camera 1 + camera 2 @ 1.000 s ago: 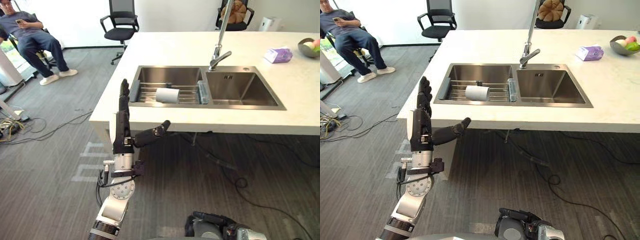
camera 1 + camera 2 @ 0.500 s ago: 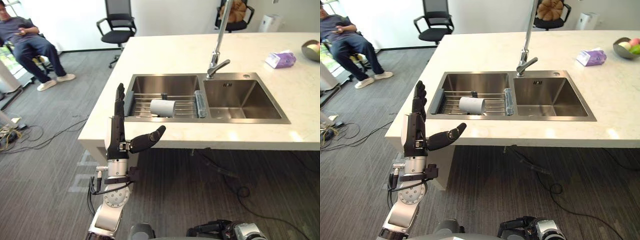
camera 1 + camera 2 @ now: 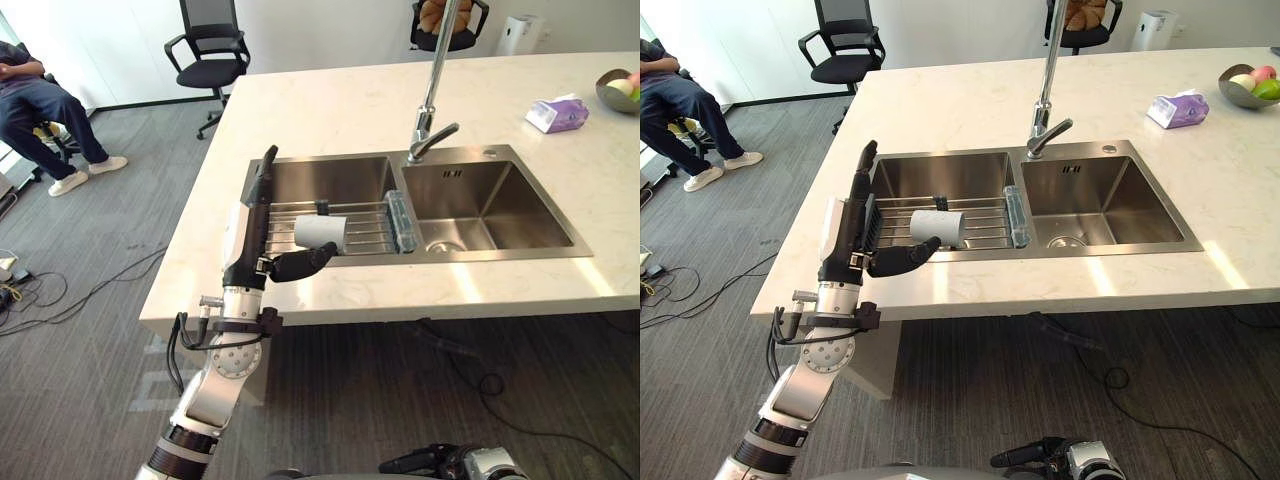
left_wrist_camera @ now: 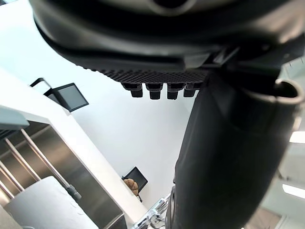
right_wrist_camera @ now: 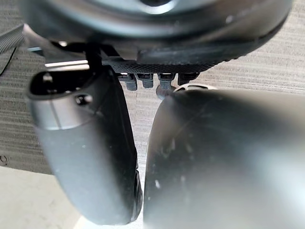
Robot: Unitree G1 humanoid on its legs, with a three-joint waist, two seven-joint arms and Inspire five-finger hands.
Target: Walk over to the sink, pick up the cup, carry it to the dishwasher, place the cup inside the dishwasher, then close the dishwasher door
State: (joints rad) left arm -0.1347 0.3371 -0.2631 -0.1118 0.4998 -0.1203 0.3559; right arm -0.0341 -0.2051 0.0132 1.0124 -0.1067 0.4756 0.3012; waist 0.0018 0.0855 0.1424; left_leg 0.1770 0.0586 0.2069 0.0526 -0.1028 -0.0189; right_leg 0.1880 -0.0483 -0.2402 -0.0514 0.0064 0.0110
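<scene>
In the left eye view, the left hand is standing upright at the counter's near edge, with fingers straight, thumb pointing toward the cup and nothing gripped. In the right eye view, the cup is lying on its side on the wire rack in the sink's left basin. In the left wrist view, the cup is showing past the thumb. In the right wrist view, the right hand is hanging over carpet, fingers extended, gripping nothing.
</scene>
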